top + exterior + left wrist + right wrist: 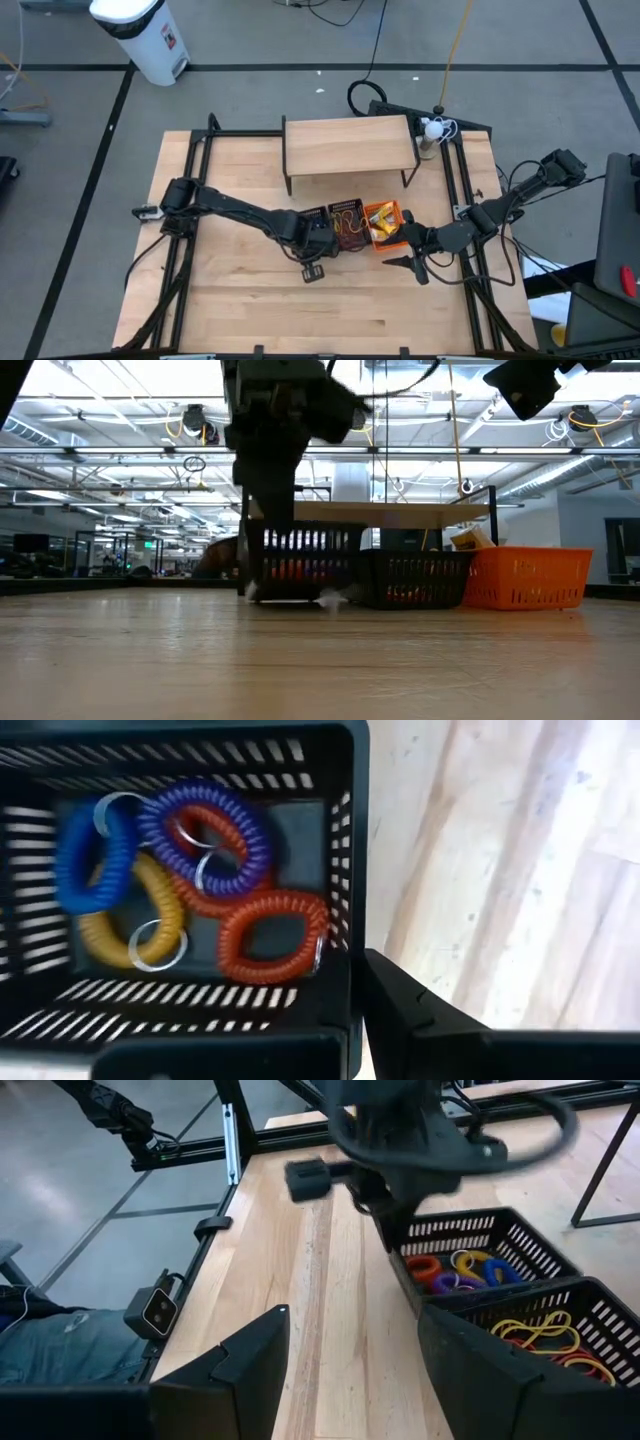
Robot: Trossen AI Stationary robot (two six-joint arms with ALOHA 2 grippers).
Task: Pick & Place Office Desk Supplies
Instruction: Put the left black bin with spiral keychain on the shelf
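Note:
Three small baskets are in a row at the table's middle. The left black basket point(340, 870) point(520, 1240) holds blue, purple, yellow and red coil rings point(200, 870). The middle black basket point(348, 225) point(600, 1330) holds thin yellow and red elastic loops point(540, 1335). The orange basket point(385, 222) point(525, 578) holds yellow pieces. My left gripper point(313, 232) point(395, 1230) is down at the ring basket's near left corner. My right gripper point(408, 265) point(350, 1350) hovers open, near the orange basket on its near side. My left gripper comes from above at the ring basket's side wall, near a corner point(350, 970). One finger point(420, 1015) lies against the wall's outside; the other is hidden at the picture's bottom edge. The basket's bottom point(300, 598) looks a little above the table.
A low wooden shelf point(350, 145) stands on legs beyond the baskets. Metal frame rails point(200, 190) run along the table's left and right sides. Bare wood lies toward the near edge point(320, 320). A white bin point(140, 35) stands on the floor off the table.

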